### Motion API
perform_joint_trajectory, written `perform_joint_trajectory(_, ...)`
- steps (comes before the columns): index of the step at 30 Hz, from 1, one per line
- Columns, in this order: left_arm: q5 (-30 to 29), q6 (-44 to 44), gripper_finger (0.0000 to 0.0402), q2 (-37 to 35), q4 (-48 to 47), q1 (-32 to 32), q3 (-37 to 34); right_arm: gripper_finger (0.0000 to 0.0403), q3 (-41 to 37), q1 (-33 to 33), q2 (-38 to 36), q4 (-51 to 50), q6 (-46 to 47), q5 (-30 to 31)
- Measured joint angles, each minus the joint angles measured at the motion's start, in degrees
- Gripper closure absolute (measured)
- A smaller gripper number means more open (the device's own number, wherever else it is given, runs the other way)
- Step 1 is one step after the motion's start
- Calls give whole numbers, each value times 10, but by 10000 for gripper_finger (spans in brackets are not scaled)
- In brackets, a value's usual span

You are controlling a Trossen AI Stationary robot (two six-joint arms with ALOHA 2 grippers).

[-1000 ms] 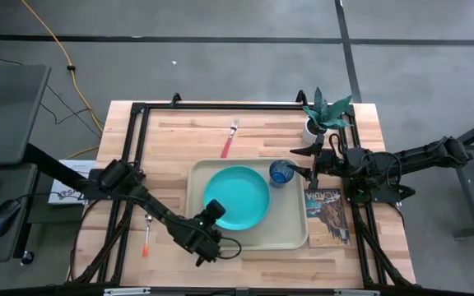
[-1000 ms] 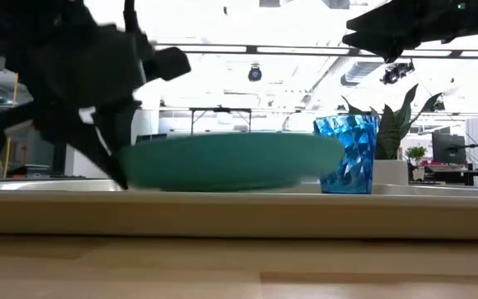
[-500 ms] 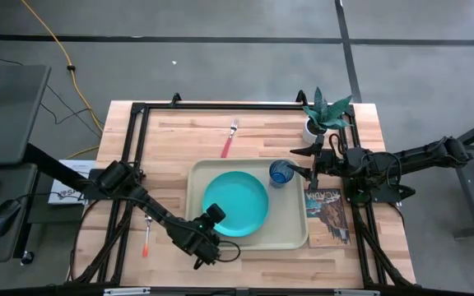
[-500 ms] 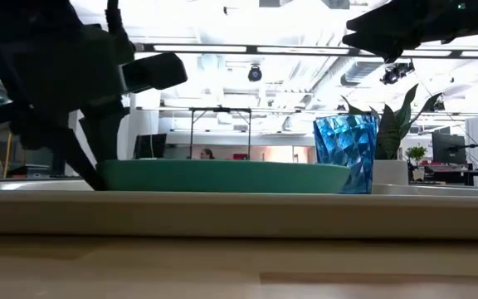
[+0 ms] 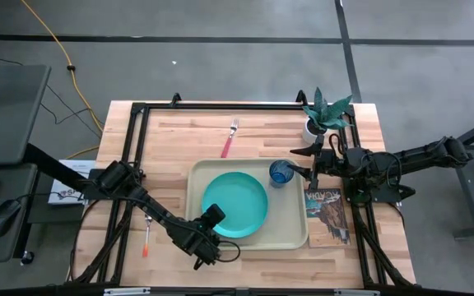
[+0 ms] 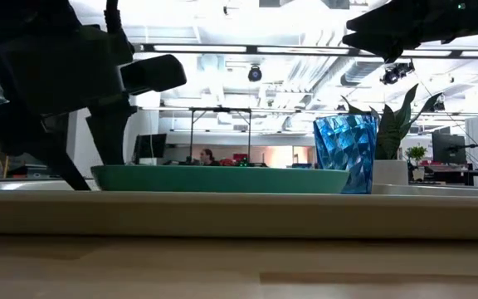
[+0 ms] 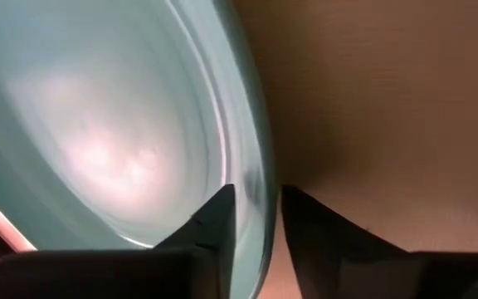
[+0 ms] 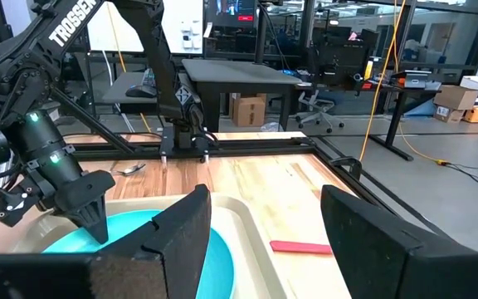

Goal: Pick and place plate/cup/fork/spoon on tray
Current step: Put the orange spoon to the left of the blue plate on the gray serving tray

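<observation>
The turquoise plate (image 5: 237,204) lies level in the beige tray (image 5: 290,226); it also shows in the low view (image 6: 222,178). My left gripper (image 5: 212,216) is at the plate's near-left rim, opening around it. The blue cup (image 5: 281,173) stands upright in the tray's far right corner. My right gripper (image 5: 307,161) is open and empty, just right of the cup and above it. The red-handled fork (image 5: 230,140) lies on the table beyond the tray. The orange-handled spoon (image 5: 147,235) lies left of the tray. My left gripper has the plate's near-left rim (image 7: 256,187) loosely between its two fingers, one finger (image 7: 214,224) on the inner face and one (image 7: 314,232) outside. The fingers come slanting down from the table's near left. The plate rests flat on the tray.
A white pot with a green plant (image 5: 323,115) stands at the far right. A book (image 5: 327,215) lies right of the tray. A black frame (image 5: 138,111) runs round the table top.
The plate, tilted and raised at its left side a second ago, has come down flat on the tray. My left gripper has gone down with it and a little toward the near edge. My right gripper has kept still.
</observation>
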Motion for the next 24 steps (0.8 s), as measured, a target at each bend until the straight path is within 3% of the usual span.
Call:
perform_joint_trajectory(6,12,-40,258,0,-17,0,32,182,0,0,0,0,0,0)
perform_joint_trajectory(14,29,-130,207,0,-166,0,123,182,0,0,0,0,0,0)
perform_joint_trajectory(20,37,-275,202,-19,-309,0,143,182,0,0,0,0,0,0)
perform_joint_trajectory(24,65,-394,202,-79,-321,-7,102,182,0,0,4,0,2,0)
